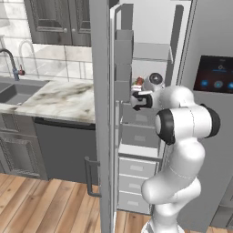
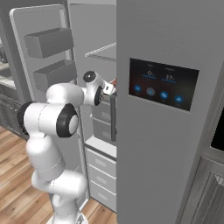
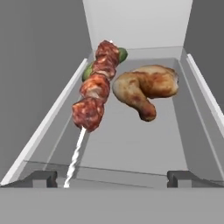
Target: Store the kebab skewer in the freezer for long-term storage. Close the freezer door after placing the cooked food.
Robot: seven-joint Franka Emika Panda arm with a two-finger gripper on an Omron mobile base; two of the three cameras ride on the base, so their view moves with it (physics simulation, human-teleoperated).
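Note:
The kebab skewer, red meat chunks with green pieces on a pale stick, lies on a grey shelf inside the freezer. Its stick end points back at me and passes near my left fingertip. My gripper is open, with nothing held between the fingers. From the base views the gripper reaches into the freezer at mid height, with a bit of red just above it. The freezer door stands wide open, bins on its inner face.
A cooked chicken drumstick lies right of the skewer on the same shelf. Grey drawers fill the freezer below my arm. The fridge door with the black touchscreen is shut to the right. A marble counter and a sink lie left.

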